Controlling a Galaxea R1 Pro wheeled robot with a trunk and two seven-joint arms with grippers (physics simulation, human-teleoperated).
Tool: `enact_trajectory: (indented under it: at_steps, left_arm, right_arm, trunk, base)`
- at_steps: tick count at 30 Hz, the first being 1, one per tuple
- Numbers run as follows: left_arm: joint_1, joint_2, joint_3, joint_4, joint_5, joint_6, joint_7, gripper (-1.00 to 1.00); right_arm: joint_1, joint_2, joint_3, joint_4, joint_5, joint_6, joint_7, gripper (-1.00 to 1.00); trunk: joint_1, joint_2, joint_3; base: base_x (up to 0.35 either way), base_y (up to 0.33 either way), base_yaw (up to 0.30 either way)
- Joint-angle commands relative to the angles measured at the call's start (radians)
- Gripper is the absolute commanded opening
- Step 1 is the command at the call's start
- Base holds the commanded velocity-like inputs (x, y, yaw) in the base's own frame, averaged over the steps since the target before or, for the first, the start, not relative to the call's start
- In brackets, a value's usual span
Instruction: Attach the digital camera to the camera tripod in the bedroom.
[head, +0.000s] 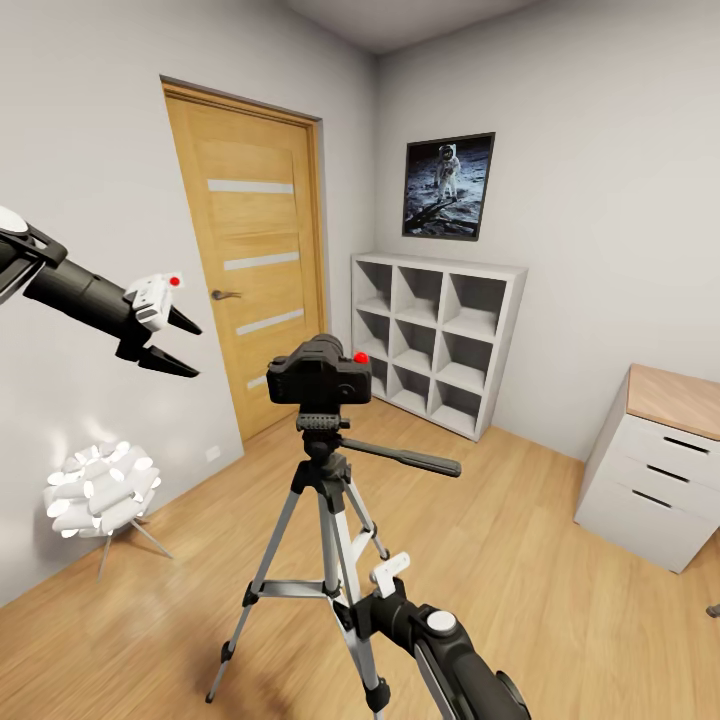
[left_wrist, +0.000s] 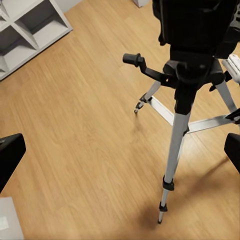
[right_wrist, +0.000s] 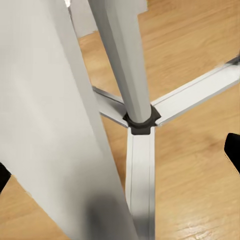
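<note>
The camera tripod (head: 325, 530) stands on the floor (head: 520, 560) right before me, with the digital camera (head: 318, 375) on its head and the pan handle (head: 400, 458) reaching out to the right. My left claw (head: 178, 343) hangs up to the camera's left, apart from it. My right claw is low down, close against the tripod's legs. Behind the tripod are the door (head: 250, 260) and, right of it, the cube shelves (head: 435, 340). The drawer chest (head: 660, 470) sits far right; a lamp (head: 100, 492) sits on the floor at left.

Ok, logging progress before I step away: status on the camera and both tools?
Left tool open, empty, raised clear. Right tool low against tripod legs, state unclear. Digital camera seated on tripod head. Nothing obstructing.
</note>
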Motion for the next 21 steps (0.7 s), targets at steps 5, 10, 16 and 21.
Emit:
enact_trajectory:
  at_steps: [5,10,16,21]
  left_arm:
    - [-0.002,0.004,-0.004,0.001,0.006,0.01,0.002,1.0]
    - [-0.002,0.005,-0.004,0.001,0.006,0.01,0.002,1.0]
    - [-0.002,0.008,-0.005,0.002,0.006,0.007,0.002,1.0]
    - [-0.001,0.009,-0.005,0.002,0.006,0.005,0.002,1.0]
  right_arm:
    - [0.031,-0.019,0.004,-0.075,0.007,0.006,0.005,1.0]
    - [0.049,-0.031,0.005,-0.108,0.008,0.006,0.005,1.0]
    - [0.057,-0.035,0.005,-0.122,0.008,0.006,0.004,1.0]
    - [0.069,-0.038,0.005,-0.136,0.008,0.006,0.004,1.0]
  trunk:
    - [0.001,-0.002,-0.003]
    - [0.001,-0.002,-0.003]
    - [0.001,-0.002,-0.003]
    - [0.001,-0.002,-0.003]
  base:
    - [0.0,0.0,0.0]
    - [0.0,0.0,0.0]
    - [0.0,0.0,0.0]
    - [0.0,0.0,0.0]
